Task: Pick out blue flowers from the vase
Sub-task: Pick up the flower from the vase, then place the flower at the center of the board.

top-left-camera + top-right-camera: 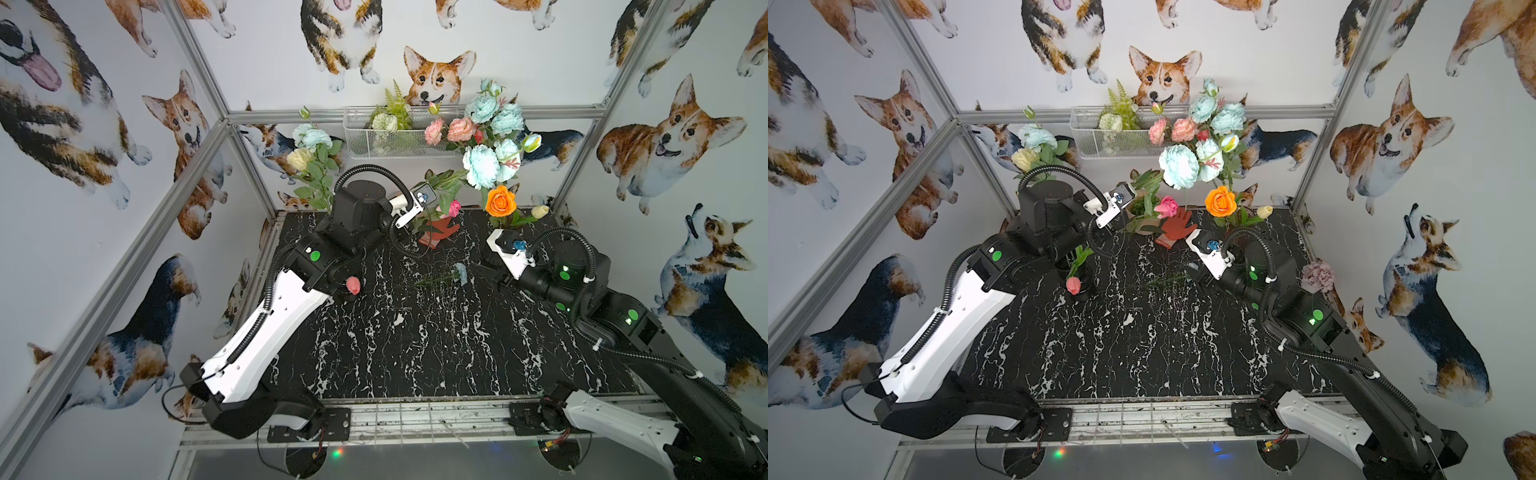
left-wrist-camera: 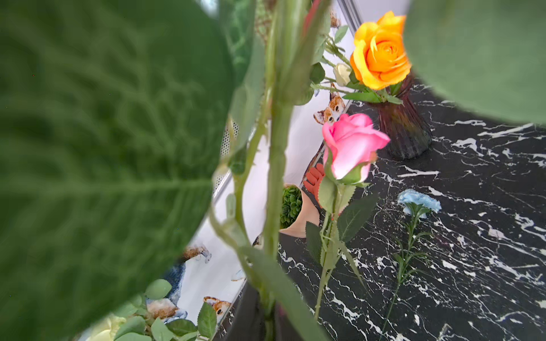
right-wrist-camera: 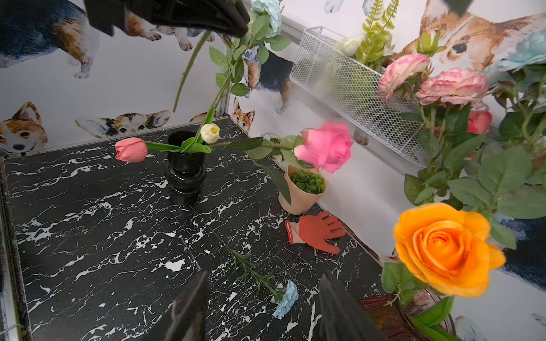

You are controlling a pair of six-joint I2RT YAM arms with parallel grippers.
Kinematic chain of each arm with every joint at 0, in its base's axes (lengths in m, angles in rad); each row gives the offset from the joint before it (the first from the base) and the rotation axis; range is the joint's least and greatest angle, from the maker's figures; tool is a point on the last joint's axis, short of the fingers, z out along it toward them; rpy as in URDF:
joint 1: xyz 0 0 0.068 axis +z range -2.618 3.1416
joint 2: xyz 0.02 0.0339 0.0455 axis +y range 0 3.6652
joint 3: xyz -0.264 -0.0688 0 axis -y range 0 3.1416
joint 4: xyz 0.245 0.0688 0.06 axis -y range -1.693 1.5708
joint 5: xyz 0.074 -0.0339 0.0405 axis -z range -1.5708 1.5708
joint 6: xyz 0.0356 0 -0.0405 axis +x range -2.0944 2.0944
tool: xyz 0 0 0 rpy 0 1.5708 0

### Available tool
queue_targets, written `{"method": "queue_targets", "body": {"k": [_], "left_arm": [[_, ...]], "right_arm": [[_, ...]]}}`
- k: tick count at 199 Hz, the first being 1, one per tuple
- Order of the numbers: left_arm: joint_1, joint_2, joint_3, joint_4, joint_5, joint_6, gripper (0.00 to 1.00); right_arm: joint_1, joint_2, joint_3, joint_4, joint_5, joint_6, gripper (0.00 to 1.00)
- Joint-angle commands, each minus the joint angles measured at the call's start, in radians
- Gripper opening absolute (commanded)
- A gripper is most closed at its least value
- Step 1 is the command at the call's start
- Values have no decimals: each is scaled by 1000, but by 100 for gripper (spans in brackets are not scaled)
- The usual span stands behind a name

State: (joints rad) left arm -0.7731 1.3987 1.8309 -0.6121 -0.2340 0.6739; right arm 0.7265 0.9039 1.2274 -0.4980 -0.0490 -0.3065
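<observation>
Aqua-blue flowers (image 1: 482, 166) stand high at the back right over the dark ribbed vase (image 2: 404, 130), mixed with pink ruffled blooms (image 1: 461, 129). My left gripper (image 1: 438, 189) is raised beside them among the leaves. In the left wrist view it (image 2: 267, 327) is shut on a green stem (image 2: 276, 177), whose bloom is out of that view. A small periwinkle-blue flower (image 3: 285, 298) lies flat on the black marble table (image 1: 415, 332). My right gripper (image 3: 264, 277) hovers open over it, one finger on either side and touching nothing.
An orange rose (image 1: 500, 201) hangs in front of the vase. A pink rose (image 3: 325, 147) leans over a peach pot (image 3: 301, 189) and a red glove (image 3: 316, 230). A black vase (image 3: 186, 174) with a tulip stands under the left arm. A white mesh basket (image 1: 399, 137) hangs on the back wall.
</observation>
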Motion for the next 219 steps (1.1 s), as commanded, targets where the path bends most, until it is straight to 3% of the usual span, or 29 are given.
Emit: {"method": "queue_targets", "body": {"k": [1, 34, 68, 97, 130, 152, 168, 219], "left_arm": [[-23, -22, 46, 5, -24, 19, 0], [-99, -63, 66, -73, -113, 17, 0], [-232, -120, 26, -167, -282, -13, 0], [-384, -178, -42, -251, -442, -97, 0], [-623, -165, -32, -404, -683, -200, 0], [-659, -160, -61, -467, -634, -303, 0], [-658, -185, -158, -436, -584, -352, 0], [-564, -287, -393, -305, -385, -508, 0]], "right_arm": [[0, -8, -10, 39, 21, 2, 62], [-1, -26, -36, 48, 24, 11, 62], [-1, -49, -56, 47, 30, 17, 62], [-1, -75, -74, 39, 39, 23, 62], [-5, -89, -93, 27, 45, 40, 62], [-10, -115, -123, 37, 55, 73, 62], [-20, -155, -153, 45, 72, 101, 62], [-159, -251, -191, -40, 23, 222, 62]]}}
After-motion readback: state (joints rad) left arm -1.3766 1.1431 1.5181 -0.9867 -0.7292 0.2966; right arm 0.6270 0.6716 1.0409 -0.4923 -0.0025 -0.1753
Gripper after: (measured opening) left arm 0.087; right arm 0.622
